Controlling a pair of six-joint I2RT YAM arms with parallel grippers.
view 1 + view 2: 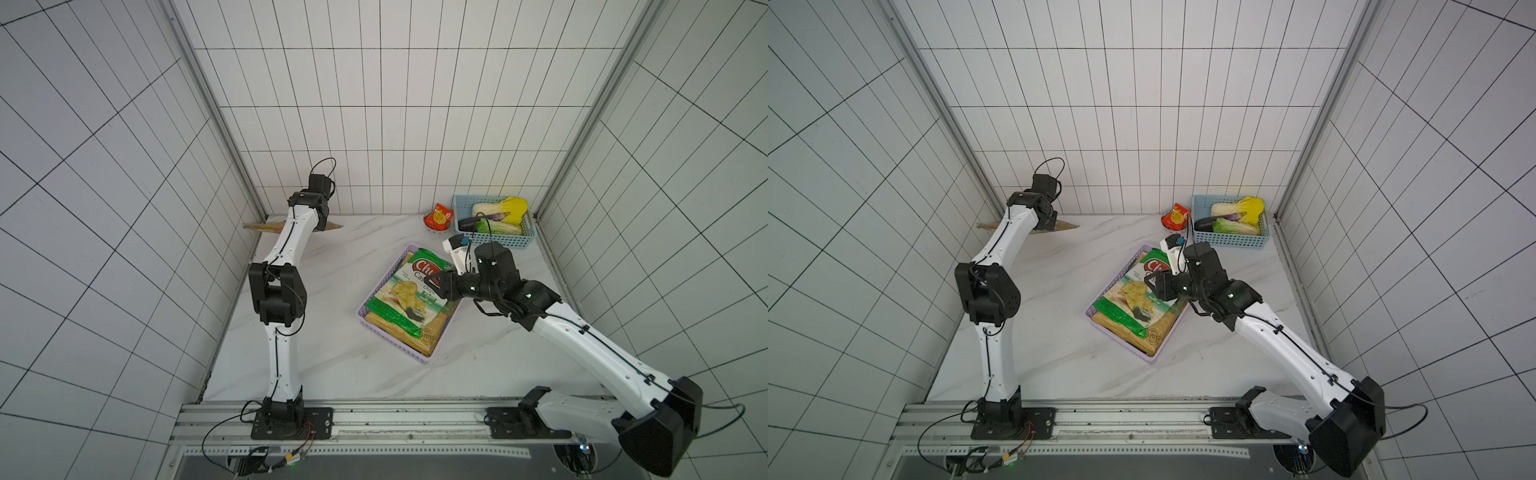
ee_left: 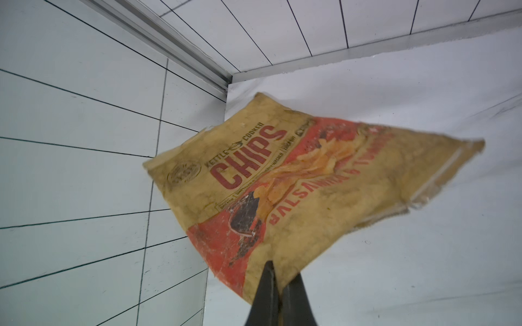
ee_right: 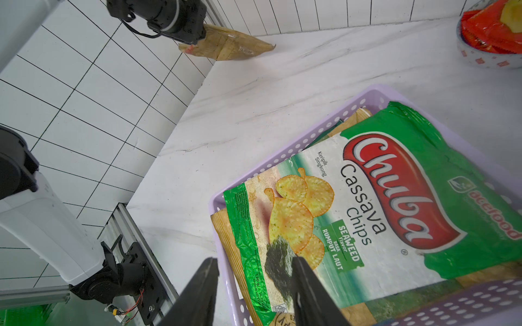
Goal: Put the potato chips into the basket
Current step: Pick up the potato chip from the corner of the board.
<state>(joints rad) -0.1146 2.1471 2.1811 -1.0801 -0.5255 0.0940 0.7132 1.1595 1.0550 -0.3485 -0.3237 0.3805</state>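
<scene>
The left tool (image 2: 278,293) is pressing its jaws together on the near edge of one tan chip bag (image 2: 296,183), pinching it. The bag is fanning out ahead of the tool toward the corner of the walls, printed side facing the wrist camera. Whether its far end is touching the worktop (image 1: 332,332) cannot be told.

The right tool (image 3: 254,265) is holding its jaws spread and gripping nothing. It is hovering over the lilac basket (image 3: 296,146), directly above a green-white cassava bag (image 3: 367,211). That bag is lying flat on top of the pile inside the basket.

Counting: two tools are showing, one pinching and one empty. One tan bag is hanging from the left tool. One cassava bag is topping the basket, with at least one tan bag (image 3: 223,234) peeking out beneath it; how many more are lying under it is hidden. One lilac basket is sitting below the right tool. Beyond that tool, one blue basket (image 1: 494,241) is holding vegetables, and one red-orange packet (image 1: 438,216) is sitting just beside it.
</scene>
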